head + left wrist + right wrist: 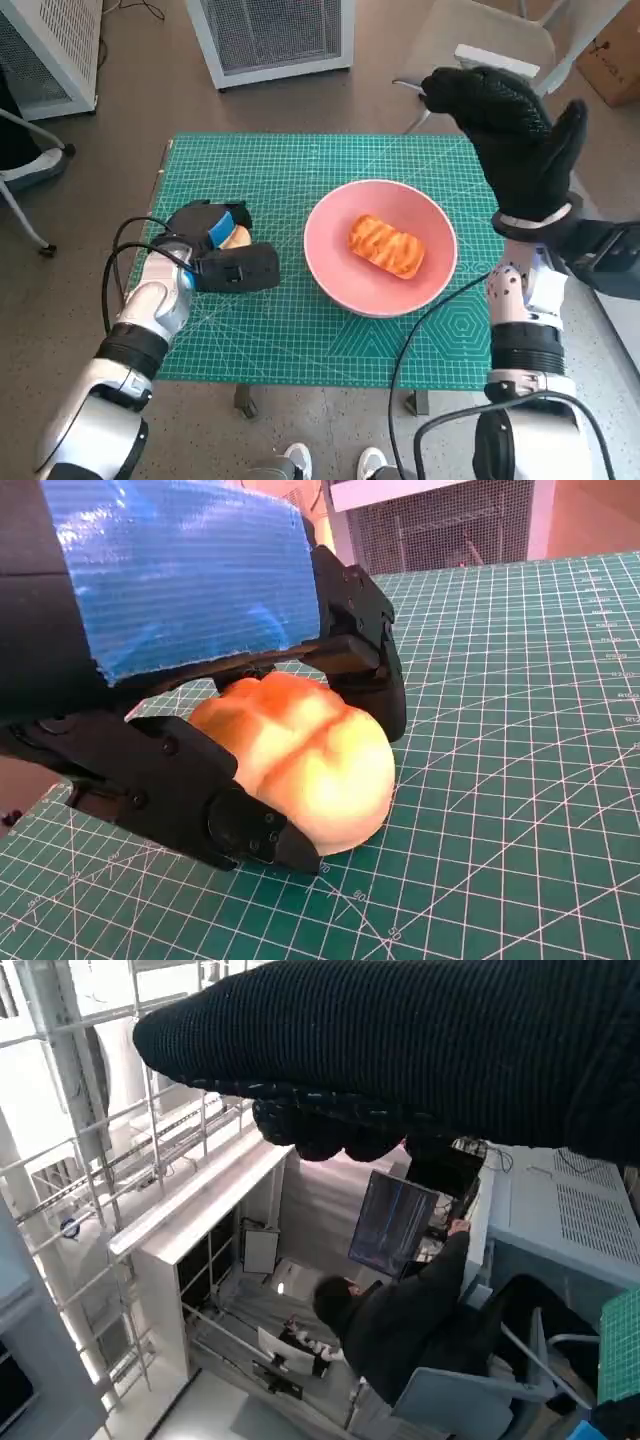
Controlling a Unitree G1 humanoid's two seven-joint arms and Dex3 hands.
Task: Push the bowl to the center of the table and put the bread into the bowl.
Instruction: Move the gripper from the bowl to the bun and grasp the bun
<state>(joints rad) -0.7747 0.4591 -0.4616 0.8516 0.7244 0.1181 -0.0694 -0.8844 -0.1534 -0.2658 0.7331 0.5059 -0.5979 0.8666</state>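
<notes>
A pink bowl stands on the green cutting mat, a little right of the middle. A striped orange bread lies inside it. At the mat's left, my left hand grips a second, pale bread roll. In the left wrist view that roll rests on the mat, with black fingers on both sides of it under the blue-taped back. My right hand is raised above the table's far right corner, fingers spread, holding nothing. Its glove fills the right wrist view's top.
A white mesh-fronted cabinet stands behind the table, and a pale chair at the back right. A person's shoes show at the near edge. Black cables loop beside both forearms. A person sits at a monitor.
</notes>
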